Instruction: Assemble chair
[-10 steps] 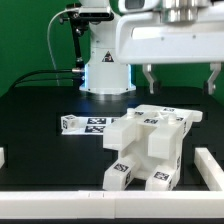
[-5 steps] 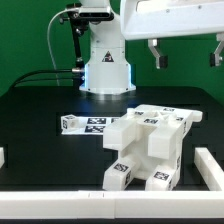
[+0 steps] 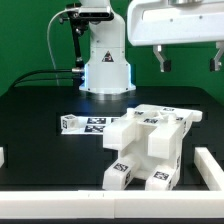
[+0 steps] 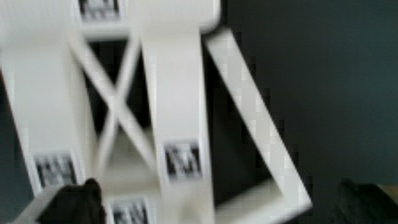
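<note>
**End effector [image 3: 187,62] spread wide and empty over the chair [image 3: 150,145]**

End effector fingers hang well apart from each other, with nothing between them and nothing touching them. In the exterior view both dark fingertips [image 3: 161,62] point down from the white body of the hand, high above the table [image 3: 40,110].

Directly below the end effector, and clearly apart from it, the chair sits on the black table as one cluster of blocky white pieces. Small black-and-white tags show on its upper faces and on the end nearest the camera.

Below the end effector and off toward the exterior view's left, the marker board [image 3: 88,123] lies flat on the table, just beside the chair's far corner. The arm's white base [image 3: 105,65] stands behind the marker board, at about the end effector's height. A white rail [image 3: 207,165] lies below, toward the exterior view's right, near the chair.

The wrist view is blurred. It shows white bars of the chair crossing one another, some bearing tags, with one dark fingertip at each side of them and a wide gap between the two.
</note>
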{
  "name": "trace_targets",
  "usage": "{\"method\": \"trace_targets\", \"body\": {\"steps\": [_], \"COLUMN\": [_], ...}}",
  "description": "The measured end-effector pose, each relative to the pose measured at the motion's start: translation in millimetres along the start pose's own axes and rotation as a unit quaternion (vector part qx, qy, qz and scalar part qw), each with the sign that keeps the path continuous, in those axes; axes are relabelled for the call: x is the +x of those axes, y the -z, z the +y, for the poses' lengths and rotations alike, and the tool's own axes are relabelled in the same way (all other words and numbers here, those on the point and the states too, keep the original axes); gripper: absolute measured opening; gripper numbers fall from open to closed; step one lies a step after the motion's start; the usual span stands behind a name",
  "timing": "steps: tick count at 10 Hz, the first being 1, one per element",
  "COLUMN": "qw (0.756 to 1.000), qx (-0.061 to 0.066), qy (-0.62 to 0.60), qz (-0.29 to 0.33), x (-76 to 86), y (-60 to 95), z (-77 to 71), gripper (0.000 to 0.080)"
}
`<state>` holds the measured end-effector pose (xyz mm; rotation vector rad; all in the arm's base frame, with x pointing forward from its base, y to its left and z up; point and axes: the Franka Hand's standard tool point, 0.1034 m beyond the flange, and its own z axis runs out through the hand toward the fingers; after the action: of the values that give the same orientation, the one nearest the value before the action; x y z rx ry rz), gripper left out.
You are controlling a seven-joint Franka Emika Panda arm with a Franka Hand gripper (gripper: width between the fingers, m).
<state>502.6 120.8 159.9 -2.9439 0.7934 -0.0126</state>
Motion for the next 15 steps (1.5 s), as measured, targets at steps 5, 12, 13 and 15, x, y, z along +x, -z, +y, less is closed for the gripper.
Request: {"method": "trace_targets", "body": {"steps": [5,12,13,15], "qw": [1.000,0.997,0.994,0.984], "qx": [0.001,-0.019,-0.015,-0.015], "qy": [-0.008,-0.014,0.074,0.154], "qz": [-0.007,-0.070,-0.079,-0.085], "x": [-8.7,-81.5,-90.0,-114.5], "y": [-5.7,-51.8,-61.1,-76.5], "z": [0.0,19.7,22.8,34.0], "gripper": [0.0649,0.0649,0.0649,0.0649]}}
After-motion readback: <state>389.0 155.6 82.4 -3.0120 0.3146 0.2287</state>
